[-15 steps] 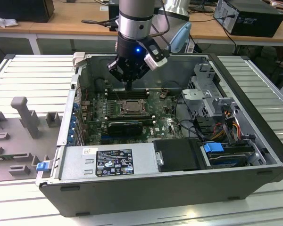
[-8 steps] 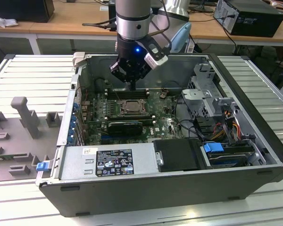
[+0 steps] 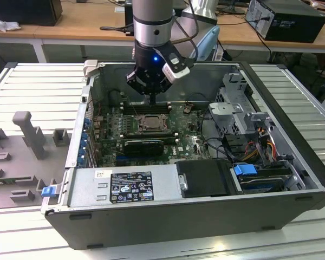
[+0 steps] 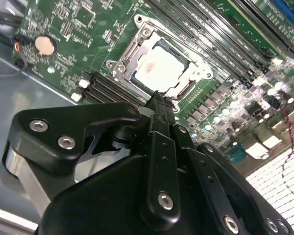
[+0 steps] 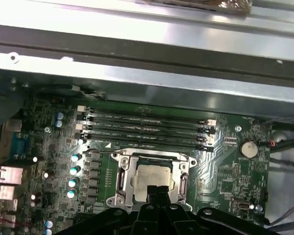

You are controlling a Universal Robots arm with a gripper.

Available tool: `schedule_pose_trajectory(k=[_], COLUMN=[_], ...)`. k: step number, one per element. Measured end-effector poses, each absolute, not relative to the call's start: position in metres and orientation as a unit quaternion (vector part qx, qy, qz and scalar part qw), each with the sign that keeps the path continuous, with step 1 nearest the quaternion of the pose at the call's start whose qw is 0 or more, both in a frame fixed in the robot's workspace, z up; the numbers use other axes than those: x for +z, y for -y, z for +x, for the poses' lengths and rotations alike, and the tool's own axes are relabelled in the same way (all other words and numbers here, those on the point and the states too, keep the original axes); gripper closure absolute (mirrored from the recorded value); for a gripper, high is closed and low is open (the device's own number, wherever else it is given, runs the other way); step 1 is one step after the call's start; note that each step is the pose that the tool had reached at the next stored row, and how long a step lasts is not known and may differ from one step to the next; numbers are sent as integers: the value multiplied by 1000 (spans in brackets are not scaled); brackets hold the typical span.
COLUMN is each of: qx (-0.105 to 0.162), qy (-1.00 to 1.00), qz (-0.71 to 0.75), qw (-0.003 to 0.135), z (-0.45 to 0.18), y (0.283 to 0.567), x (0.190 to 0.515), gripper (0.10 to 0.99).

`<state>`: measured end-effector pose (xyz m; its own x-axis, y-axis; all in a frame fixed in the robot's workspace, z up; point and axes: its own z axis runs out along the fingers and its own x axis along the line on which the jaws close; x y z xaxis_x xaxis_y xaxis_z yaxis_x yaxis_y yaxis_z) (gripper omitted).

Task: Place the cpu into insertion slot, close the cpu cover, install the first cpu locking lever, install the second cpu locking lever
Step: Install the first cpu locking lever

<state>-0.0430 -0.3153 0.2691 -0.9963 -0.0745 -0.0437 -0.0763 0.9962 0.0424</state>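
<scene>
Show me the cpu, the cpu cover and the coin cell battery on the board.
cpu point(image 5: 154, 177): first wrist view, middle of its pale face.
cpu cover point(image 5: 121, 179): first wrist view, silvery side bar of the frame beside the chip.
coin cell battery point(image 4: 44, 45): second wrist view, centre of the round cell.

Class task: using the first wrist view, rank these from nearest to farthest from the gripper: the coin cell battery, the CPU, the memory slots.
1. CPU, seated in the insertion slot, right at the tips of the gripper.
2. Memory slots, the long black rows beyond the socket.
3. Coin cell battery, off to one side near the board's edge.
</scene>
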Motion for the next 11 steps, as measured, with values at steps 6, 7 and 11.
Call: schedule_pose_trajectory(k=[6, 7, 11], qx=[22, 22, 22], qy=[-999, -999, -999], qz=[-24, -24, -24], qw=[21, 21, 21], z=[-61, -67, -92], y=[314, 314, 313], x=[266, 265, 263], gripper=[980, 980, 980])
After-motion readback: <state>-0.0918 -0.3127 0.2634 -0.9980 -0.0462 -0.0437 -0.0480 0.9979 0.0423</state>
